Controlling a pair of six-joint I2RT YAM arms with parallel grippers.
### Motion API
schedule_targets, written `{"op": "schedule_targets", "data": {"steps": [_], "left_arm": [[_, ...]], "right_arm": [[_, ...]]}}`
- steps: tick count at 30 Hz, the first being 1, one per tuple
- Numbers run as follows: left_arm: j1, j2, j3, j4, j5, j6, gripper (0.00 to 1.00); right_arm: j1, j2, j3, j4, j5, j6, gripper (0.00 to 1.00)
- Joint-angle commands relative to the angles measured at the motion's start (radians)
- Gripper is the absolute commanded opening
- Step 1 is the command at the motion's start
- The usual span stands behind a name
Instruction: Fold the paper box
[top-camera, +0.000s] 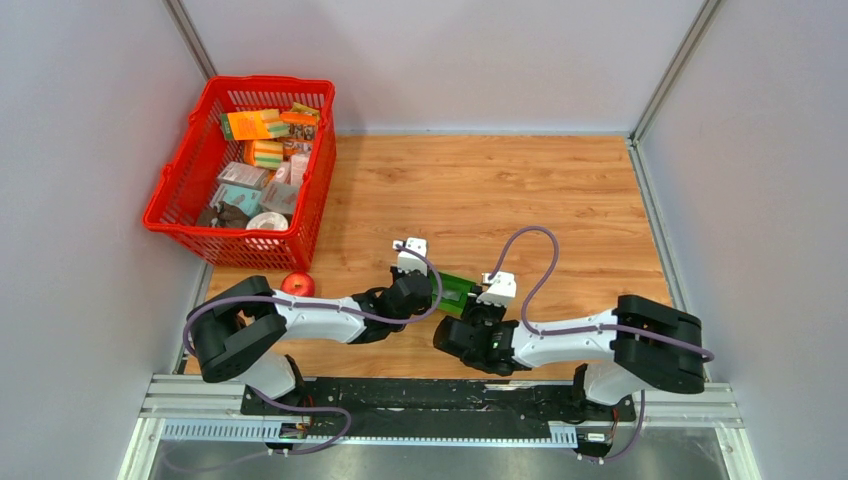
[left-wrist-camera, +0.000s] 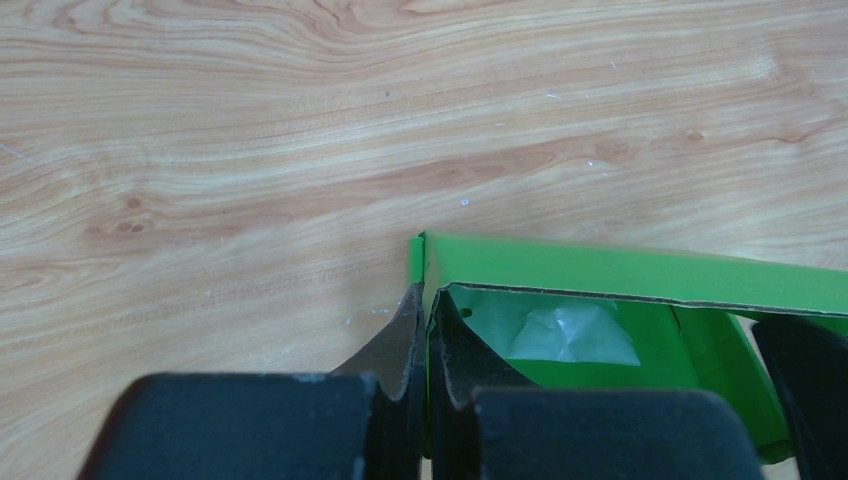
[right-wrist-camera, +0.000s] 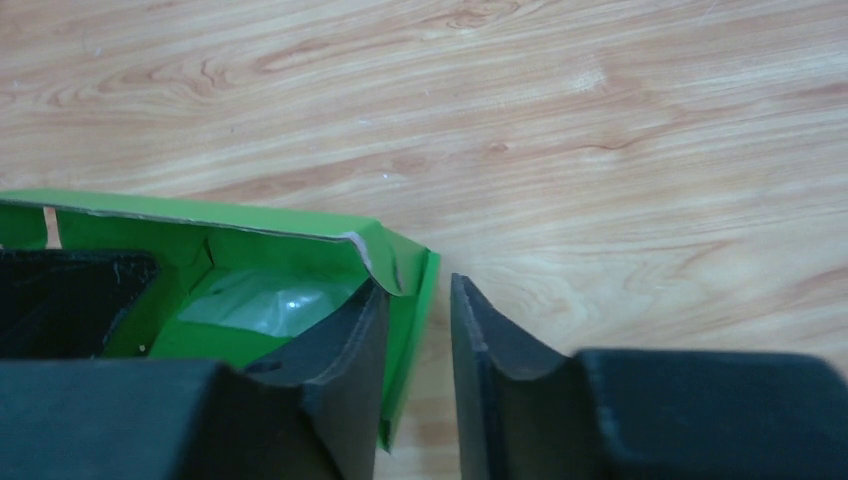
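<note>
The left tool (left-wrist-camera: 427, 297) pinches one end wall of the green paper box (left-wrist-camera: 620, 270), jaws closed tight on the card, as the right tool (right-wrist-camera: 418, 290) straddles the opposite end wall with jaws partly apart, one finger (right-wrist-camera: 340, 350) inside the box, the other outside and clear of the card. The box rests on the wooden table (top-camera: 560, 190) between both tools; a red basket (top-camera: 185, 190) stands well beyond the left tool

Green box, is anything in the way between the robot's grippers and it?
Nothing visible. The left gripper pinches one end wall of the green box. The right gripper is open around the other end wall, one finger inside the box.
</note>
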Motion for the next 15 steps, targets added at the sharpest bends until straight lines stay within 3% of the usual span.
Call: {"op": "schedule_targets", "data": {"steps": [1, 3, 5, 7, 12, 15], "left_arm": [[-0.01, 0.007, -0.032, -0.094, -0.034, -0.021, 0.0], [-0.013, 0.0, -0.033, -0.099, -0.04, -0.02, 0.0], [-0.019, -0.003, -0.033, -0.105, -0.052, -0.016, 0.0], [-0.022, -0.003, -0.03, -0.111, -0.057, -0.018, 0.0], [-0.03, -0.008, -0.027, -0.125, -0.076, -0.027, 0.0], [-0.033, -0.006, -0.025, -0.137, -0.082, -0.033, 0.0]], "right_arm": [[0.013, -0.12, 0.024, -0.216, -0.034, 0.031, 0.36], [0.02, -0.169, 0.026, -0.259, -0.118, -0.042, 0.43], [0.037, -0.272, 0.007, -0.298, -0.167, -0.091, 0.64], [0.037, -0.384, -0.037, -0.279, -0.305, -0.202, 0.71], [0.028, -0.554, -0.04, -0.309, -0.601, -0.286, 0.82], [-0.099, -0.626, 0.013, -0.353, -0.843, -0.221, 0.83]]}}
